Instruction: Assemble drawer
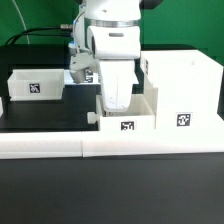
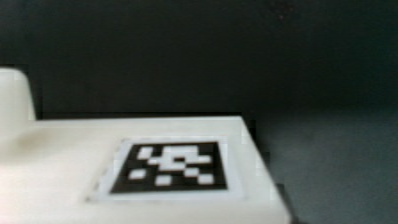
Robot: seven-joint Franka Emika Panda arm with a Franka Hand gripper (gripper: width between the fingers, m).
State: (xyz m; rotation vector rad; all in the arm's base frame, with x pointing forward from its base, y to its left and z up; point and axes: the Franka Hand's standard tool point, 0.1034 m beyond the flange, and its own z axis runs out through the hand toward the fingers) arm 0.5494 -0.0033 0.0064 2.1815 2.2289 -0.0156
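Note:
The tall white drawer case (image 1: 186,84) stands at the exterior view's right with a square tag (image 1: 183,120) on its front. A small open-top tray (image 1: 128,117) with a tag sits just to its left. My gripper (image 1: 117,100) reaches down into this tray, and its fingertips are hidden by the tray wall. A second tagged tray (image 1: 36,85) sits at the exterior view's left. The wrist view shows a white tagged surface (image 2: 169,166) very close and blurred over the black table; the jaws do not show clearly.
A long low white border rail (image 1: 110,146) runs along the front of the black table (image 1: 40,112). The marker board (image 1: 72,75) lies behind the arm. Cables hang at the back left.

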